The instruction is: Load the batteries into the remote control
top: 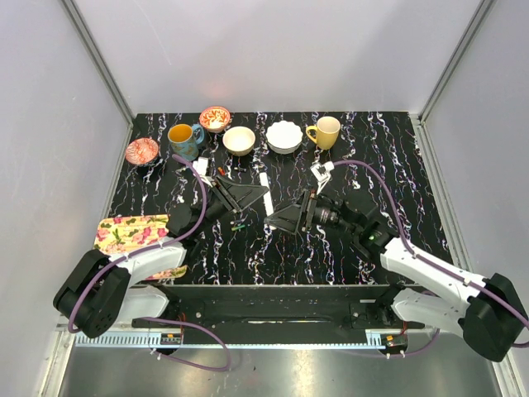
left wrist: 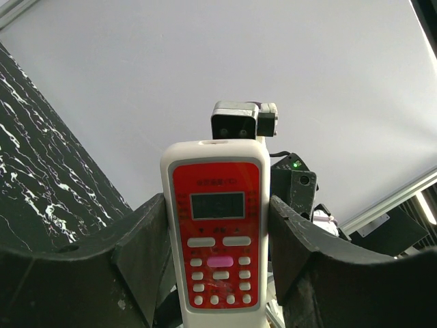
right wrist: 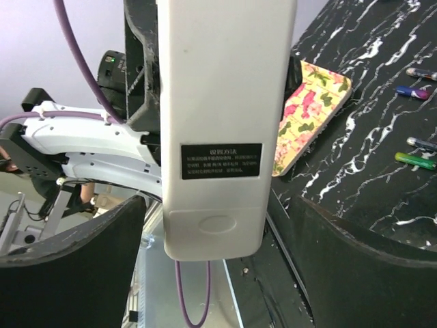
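Left hand [left wrist: 218, 236] is closed on the remote control [left wrist: 220, 225], gripping its sides and holding it raised between the arms. Right hand [right wrist: 218, 222] is wide open and empty, straddling the rear face. The back cover [right wrist: 215, 229] appears fitted. Press on its recess and slide it straight off. The batteries [right wrist: 414, 160] lie on the desk [right wrist: 369, 55].

Smooth plastic, glossy marbled table
The remote [right wrist: 225, 123] is smooth white plastic, faintly sheened, its label [right wrist: 220, 160] matt black; the fingers [left wrist: 136, 253] look matt black, slightly grainy; the table [top: 388, 141] is black, white-veined, glossy.
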Controlling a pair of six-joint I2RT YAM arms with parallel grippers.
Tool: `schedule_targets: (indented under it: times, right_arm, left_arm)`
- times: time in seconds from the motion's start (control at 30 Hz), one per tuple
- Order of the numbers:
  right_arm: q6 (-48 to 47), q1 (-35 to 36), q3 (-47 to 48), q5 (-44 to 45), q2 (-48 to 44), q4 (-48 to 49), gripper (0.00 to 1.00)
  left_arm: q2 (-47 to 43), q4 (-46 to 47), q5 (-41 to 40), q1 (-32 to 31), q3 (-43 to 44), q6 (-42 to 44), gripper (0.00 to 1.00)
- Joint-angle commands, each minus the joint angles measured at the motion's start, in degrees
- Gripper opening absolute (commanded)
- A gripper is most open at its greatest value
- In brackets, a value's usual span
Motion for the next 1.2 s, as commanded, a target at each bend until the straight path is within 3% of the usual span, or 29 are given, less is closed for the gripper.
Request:
schedule_targets:
  times: [0.0, 0.23, 0.3, 0.33, 0.4, 0.43, 0.5, 0.57, 0.67, 0.7, 0.8, 0.9, 1.17]
  right_arm:
    - [3.22, -0.31, 1.71, -4.13, 1.92, 7.98, 0.88]
    - [5.69, -0.31, 1.80, -7.04, 4.92, 11.77, 0.60]
    - [5.26, -0.40, 1.89, -7.65, 4.92, 11.07, 0.47]
    - [4.73, -0.40, 2.06, -7.83, 4.31, 10.37, 0.41]
    - [1.06, -0.32, 3.38, -7.57, 3.17, 4.85, 0.24]
    - [-0.71, -0.31, 3.99, -6.87, 1.42, 1.87, 0.19]
    - [-8.06, -0.32, 7.24, -3.02, -0.52, -11.30, 0.09]
    - [-15.09, -0.31, 10.66, 0.24, -2.72, -23.92, 0.06]
    - [-22.14, -0.31, 14.18, 6.13, -3.69, -36.61, 0.04]
    - [-23.48, -0.31, 14.89, 8.93, -3.70, -38.75, 0.03]
    - [-26.21, -0.31, 16.39, 13.77, -3.17, -43.86, 0.02]
    - [-27.09, 0.04, 16.83, 17.03, -2.38, -45.10, 0.00]
    - [-25.51, 1.35, 16.04, 19.42, -1.94, -43.78, 0.00]
  left_arm:
    - [-0.80, 16.16, 1.34, 0.21, 2.97, -0.49, 0.00]
    - [-0.98, 16.43, 0.81, 0.30, 2.88, -0.49, 0.00]
    - [-1.24, 16.17, 0.73, 0.30, 2.80, -0.14, 0.02]
    - [-1.42, 15.03, 0.90, 0.38, 2.88, -0.14, 0.16]
    - [-1.94, 12.92, 1.86, 1.08, 3.23, -0.05, 0.54]
    - [-2.38, 9.87, 2.74, 1.43, 3.32, -0.14, 0.79]
    - [-4.22, 3.90, 3.88, 2.31, 3.41, 0.91, 0.99]
    - [-6.33, -2.87, 4.41, 3.02, 3.50, 4.76, 0.99]
    - [-11.78, -24.90, 2.49, 2.93, 6.30, 14.60, 0.99]
    - [-13.79, -35.41, 0.57, 2.58, 9.01, 16.98, 0.99]
    - [-14.78, -50.56, -4.70, 0.74, 14.64, 23.23, 0.99]
    - [-13.12, -60.43, -10.32, -3.12, 20.10, 26.75, 0.99]
    - [-6.09, -67.67, -18.52, -11.04, 26.69, 27.99, 0.99]
